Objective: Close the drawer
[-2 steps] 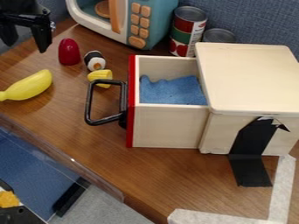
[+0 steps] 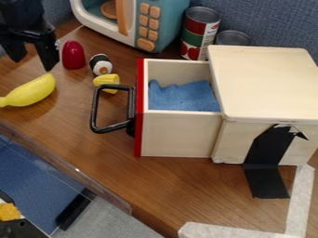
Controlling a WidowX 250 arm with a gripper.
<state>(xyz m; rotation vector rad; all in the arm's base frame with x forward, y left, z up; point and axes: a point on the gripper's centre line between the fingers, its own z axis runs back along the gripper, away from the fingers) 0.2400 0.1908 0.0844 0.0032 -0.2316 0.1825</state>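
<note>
Drawer point(image 2: 178, 134): pulled well out of the wooden box point(image 2: 267, 83), toward the table's left end; needing a push the other way to shut.
Handle point(image 2: 94, 109): black, sticking out from the red front point(image 2: 139, 135); made for pulling, but maybe good for pushing too.
Blue cloth point(image 2: 183, 96): lying inside the drawer, below its rim, so not likely to catch on the way in.
Black tape point(image 2: 267, 179): stuck to the box's side and down onto the table point(image 2: 180, 186); probably there to stop the box from sliding in a push.
White tape point(image 2: 301, 200): flat near the table's front edge, in a corner shape; perhaps to mark a spot.
Pincer point(image 2: 33, 64): hanging at the left, toward the table's back edge; open wide, pointing down, gripping nothing.
Toys: banana point(image 2: 31, 91), red toy point(image 2: 73, 55), toy sushi point(image 2: 101, 64) and yellow piece point(image 2: 106, 82) all left of the drawer, outside its way in. Yellow piece very near the handle, so easy to bump.
Next: best to go low beside the handle, past the toys, then push gently right, straight into the box.
</note>
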